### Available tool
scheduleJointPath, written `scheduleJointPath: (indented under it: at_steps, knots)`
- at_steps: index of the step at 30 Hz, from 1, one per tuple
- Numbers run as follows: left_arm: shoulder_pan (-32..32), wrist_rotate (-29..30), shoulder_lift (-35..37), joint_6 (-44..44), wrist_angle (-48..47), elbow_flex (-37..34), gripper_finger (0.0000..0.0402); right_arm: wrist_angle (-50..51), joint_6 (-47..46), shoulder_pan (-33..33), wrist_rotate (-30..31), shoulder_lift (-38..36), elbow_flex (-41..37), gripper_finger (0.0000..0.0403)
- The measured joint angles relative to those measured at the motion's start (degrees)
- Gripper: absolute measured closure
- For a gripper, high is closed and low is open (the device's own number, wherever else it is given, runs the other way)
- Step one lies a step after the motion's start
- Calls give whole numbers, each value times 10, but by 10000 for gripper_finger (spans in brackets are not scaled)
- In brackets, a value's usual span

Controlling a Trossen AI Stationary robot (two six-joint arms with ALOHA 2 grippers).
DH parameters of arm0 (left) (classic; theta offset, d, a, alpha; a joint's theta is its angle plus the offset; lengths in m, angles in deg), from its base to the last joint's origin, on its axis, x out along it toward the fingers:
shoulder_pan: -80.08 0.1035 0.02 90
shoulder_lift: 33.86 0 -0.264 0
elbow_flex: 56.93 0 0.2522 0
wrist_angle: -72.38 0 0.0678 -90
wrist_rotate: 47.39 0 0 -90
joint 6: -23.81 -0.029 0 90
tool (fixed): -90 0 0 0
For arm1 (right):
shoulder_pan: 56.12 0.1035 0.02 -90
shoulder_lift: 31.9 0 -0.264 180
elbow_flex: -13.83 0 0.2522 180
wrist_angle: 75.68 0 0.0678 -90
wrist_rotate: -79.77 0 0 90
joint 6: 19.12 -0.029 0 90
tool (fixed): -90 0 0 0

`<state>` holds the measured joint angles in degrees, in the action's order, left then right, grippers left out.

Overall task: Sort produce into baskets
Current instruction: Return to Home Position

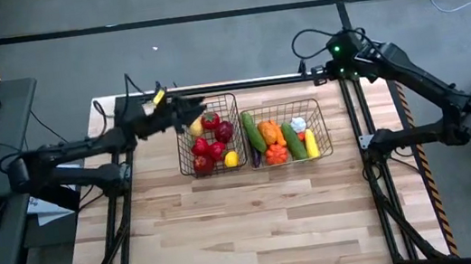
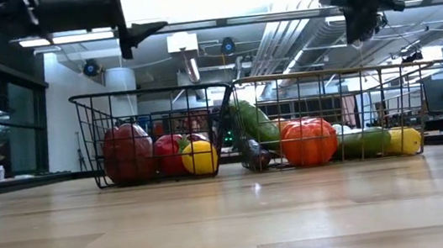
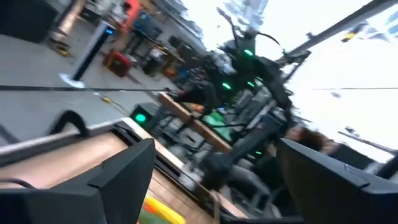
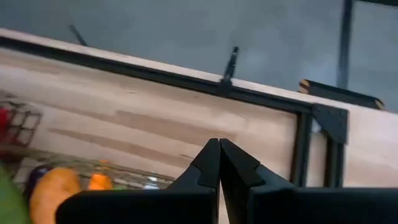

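Reaching out nearly level from the L side, the L arm holds its L gripper above the back-left corner of the narrow basket, well clear of the rim. Fingers wide apart, nothing between them; the L wrist view looks across at the other arm.

R arm is folded back w/ elbow out toward the R edge and forearm running to the far edge of the bench. R gripper hangs high by the back-right corner of the wide basket, tilted down. Fingers pressed together, tip to tip, empty.

Both baskets sit side by side mid-bench, walls touching or v. close; can't tell which.

- Narrow one: red produce plus a yellow piece at the front.
- Wide one: long green piece, orange pieces, something white at the back, yellow piece at the R wall.
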<state>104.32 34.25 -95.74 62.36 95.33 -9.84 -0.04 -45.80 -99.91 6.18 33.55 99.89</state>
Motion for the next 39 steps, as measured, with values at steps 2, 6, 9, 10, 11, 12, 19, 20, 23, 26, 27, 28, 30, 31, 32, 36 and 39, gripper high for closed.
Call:
scheduleJointPath:
  at_steps: [2,6,9,10,11,12,19,20,23,26,27,28,30,31,32,36,39]
  knots:
    - [-21,12,18,4,10,-23,92,-8,18,-2,-26,0,5,403]
    - [-43,56,63,25,8,-84,149,-28,46,-5,-85,1,11,403]
    - [-45,75,109,33,36,-129,216,-33,53,-5,-115,1,18,403]
    - [-45,76,125,34,46,-142,242,-35,53,-5,-122,1,21,403]
    - [-45,76,139,32,53,-154,269,-35,53,-5,-130,1,25,403]
    - [-45,76,152,28,55,-163,297,-35,53,-5,-139,1,29,403]
    - [-56,76,204,17,71,-202,386,-76,43,4,-231,-7,56,403]
    - [-61,76,209,14,72,-208,388,-83,37,10,-238,-10,59,403]
    - [-77,76,220,9,105,-240,399,-99,31,35,-240,-24,65,403]
    - [-91,82,231,15,188,-281,398,-111,17,60,-227,-42,68,403]
    - [-95,87,234,18,211,-296,400,-112,10,67,-225,-48,68,403]
    - [-97,91,238,23,233,-310,401,-113,4,74,-223,-54,68,403]
    - [-101,93,243,33,261,-327,401,-115,-9,87,-212,-67,68,403]
    - [-102,90,246,30,264,-325,401,-116,-18,94,-206,-73,68,403]
    - [-104,83,252,25,265,-324,401,-116,-25,101,-200,-79,68,403]
    - [-105,59,264,19,226,-326,401,-100,-47,127,-184,-103,68,403]
    - [-110,29,269,26,172,-327,401,-63,-68,146,-174,-125,68,403]
